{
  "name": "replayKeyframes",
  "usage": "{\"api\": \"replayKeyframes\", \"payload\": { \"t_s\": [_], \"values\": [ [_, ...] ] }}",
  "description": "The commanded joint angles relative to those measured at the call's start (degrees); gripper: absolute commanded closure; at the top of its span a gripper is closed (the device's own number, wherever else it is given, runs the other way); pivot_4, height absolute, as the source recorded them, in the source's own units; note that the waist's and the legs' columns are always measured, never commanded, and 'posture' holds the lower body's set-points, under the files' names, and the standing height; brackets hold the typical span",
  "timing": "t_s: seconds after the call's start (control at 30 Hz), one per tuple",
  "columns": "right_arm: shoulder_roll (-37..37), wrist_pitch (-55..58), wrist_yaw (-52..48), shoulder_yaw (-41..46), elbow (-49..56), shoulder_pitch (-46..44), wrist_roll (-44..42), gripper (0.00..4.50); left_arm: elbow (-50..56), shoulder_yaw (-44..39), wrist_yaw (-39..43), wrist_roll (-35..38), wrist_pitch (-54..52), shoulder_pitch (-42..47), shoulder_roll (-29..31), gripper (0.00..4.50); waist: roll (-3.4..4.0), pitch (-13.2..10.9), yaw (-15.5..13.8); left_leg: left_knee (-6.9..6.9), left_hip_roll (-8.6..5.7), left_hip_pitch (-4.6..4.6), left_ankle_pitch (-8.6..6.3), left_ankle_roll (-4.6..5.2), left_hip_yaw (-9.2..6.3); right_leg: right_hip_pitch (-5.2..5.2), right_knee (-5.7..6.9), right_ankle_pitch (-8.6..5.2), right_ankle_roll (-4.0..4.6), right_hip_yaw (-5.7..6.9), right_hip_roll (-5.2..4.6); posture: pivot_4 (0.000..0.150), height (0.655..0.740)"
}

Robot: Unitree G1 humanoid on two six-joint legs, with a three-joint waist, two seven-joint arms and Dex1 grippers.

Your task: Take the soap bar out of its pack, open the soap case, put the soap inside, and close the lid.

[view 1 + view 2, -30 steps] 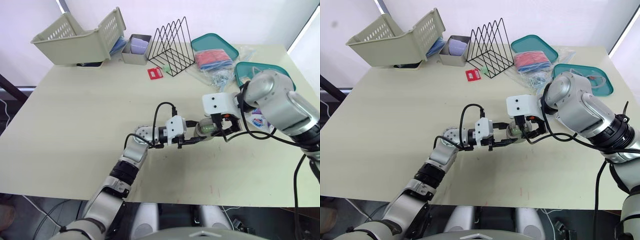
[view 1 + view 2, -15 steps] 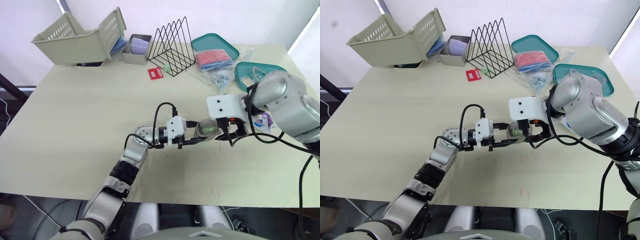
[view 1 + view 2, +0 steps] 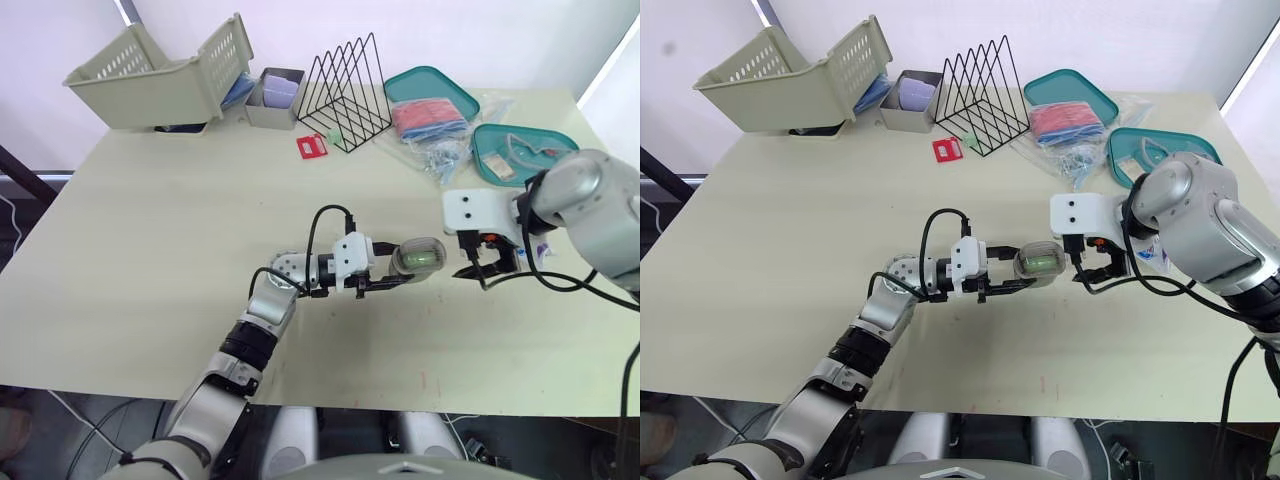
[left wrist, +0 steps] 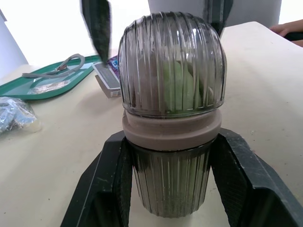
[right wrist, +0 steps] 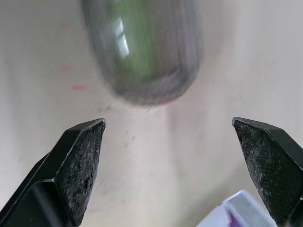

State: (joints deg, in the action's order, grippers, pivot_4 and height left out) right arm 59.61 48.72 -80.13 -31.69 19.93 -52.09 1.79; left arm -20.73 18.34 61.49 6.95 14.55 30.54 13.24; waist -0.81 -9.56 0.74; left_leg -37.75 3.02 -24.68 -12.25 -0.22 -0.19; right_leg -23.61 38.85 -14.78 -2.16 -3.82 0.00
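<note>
My left gripper clamped the case at its base; my right gripper hung open beside it. The ribbed plastic looked stiff, light and slick, so I judged it best held low.

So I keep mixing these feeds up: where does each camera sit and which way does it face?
Left eye view: on the head, looking down over the table; both arms show, left jaws clamping the soap case.
Right eye view: the head's other eye, same scene.
Left wrist view: on the left wrist, looking along its jaws at the clamped case.
Right wrist view: on the right wrist, looking past the open right jaws at the case.
Shared: all four show the case.
</note>
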Motion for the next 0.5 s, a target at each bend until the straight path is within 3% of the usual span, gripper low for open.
{"api": "replayKeyframes", "payload": {
  "t_s": [0.03, 0.07, 0.13, 0.27, 0.5],
  "values": [
    [0.36, -1.67, 0.05, 2.08, -0.12, -0.46, 0.39, 1.46, -0.82, 1.71, 1.23, -1.02, -1.13, -0.9, 0.07, 2.65, 0.0, 0.0, 0.03, 0.0, 0.0, 0.0, 0.0, 0.0, 0.0, 0.0, 0.0, 0.0, 0.0, 0.0, 0.0, 0.15, 0.74],
    [0.27, -1.74, 0.02, 2.02, -0.09, -0.42, 0.37, 2.05, -0.81, 1.71, 1.23, -1.03, -1.17, -0.89, 0.06, 2.65, 0.0, 0.0, 0.01, 0.0, 0.0, 0.02, 0.0, 0.0, -0.01, 0.0, 0.02, 0.0, -0.01, 0.0, 0.01, 0.15, 0.74],
    [-0.1, -1.35, -0.13, 2.06, 0.49, -0.46, -0.08, 2.45, -0.76, 1.69, 1.2, -1.06, -1.27, -0.89, 0.07, 2.65, 0.0, 0.0, 0.02, 0.0, 0.0, 0.02, 0.0, 0.0, -0.01, 0.0, 0.01, -0.03, -0.05, 0.01, 0.0, 0.15, 0.74],
    [-0.36, -1.59, -0.83, 2.2, 0.99, -0.9, -0.54, 4.26, -0.55, 1.61, 1.05, -1.08, -1.45, -1.04, 0.15, 2.65, 0.0, 0.0, -0.02, 0.0, 0.0, 0.01, 0.0, 0.0, -0.02, 0.0, 0.01, -0.02, -0.03, 0.01, 0.0, 0.15, 0.74],
    [0.01, -3.12, -1.52, 2.25, 1.07, -0.52, -0.08, 4.26, -0.69, 1.55, 0.88, -1.17, -1.53, -0.88, 0.12, 2.65, 0.0, 0.0, -0.01, 0.0, 0.0, 0.01, 0.0, 0.0, -0.02, 0.01, 0.01, -0.01, -0.02, 0.01, 0.0, 0.15, 0.74]
  ]
}}
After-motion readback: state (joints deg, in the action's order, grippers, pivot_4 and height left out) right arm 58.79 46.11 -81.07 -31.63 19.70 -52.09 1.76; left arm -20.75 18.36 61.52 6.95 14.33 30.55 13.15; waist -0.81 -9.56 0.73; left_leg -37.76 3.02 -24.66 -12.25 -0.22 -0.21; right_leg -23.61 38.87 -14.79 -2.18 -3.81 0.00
